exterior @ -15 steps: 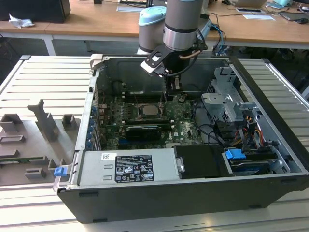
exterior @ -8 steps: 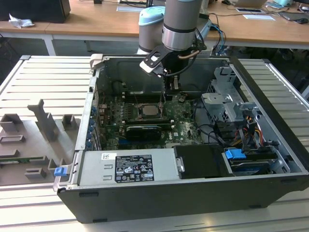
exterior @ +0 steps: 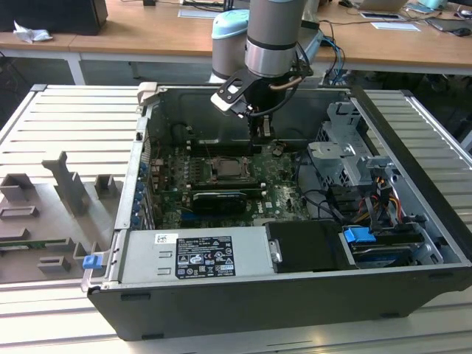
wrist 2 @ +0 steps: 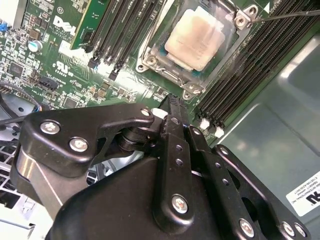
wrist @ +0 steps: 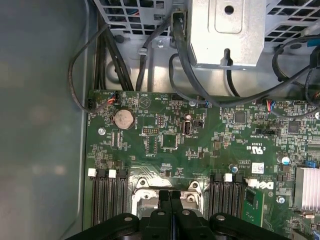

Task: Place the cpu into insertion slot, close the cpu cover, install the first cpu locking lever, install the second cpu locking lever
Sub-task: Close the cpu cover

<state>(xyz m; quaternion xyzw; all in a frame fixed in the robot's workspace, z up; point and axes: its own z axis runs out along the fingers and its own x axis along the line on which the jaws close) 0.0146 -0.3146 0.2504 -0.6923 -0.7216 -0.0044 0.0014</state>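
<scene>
Cpu (wrist 2: 197,40) lies seated in the insertion slot (wrist 2: 159,52), just beyond the gripper (wrist 2: 172,101), which is closed together and empty.

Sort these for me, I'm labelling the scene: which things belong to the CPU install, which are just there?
Job: pale silver-beige square cpu; dark metal-rimmed square insertion slot; black gripper.
Bystanders: long black memory slots; round silver coin battery; grey metal power supply box.

Robotic arm (exterior: 274,29) is pictured in silver-grey, with a pale blue joint cap (exterior: 227,26).
Its black end effector (wrist: 170,195) is built of linked plates fastened with silver screws (wrist 2: 180,203).
</scene>
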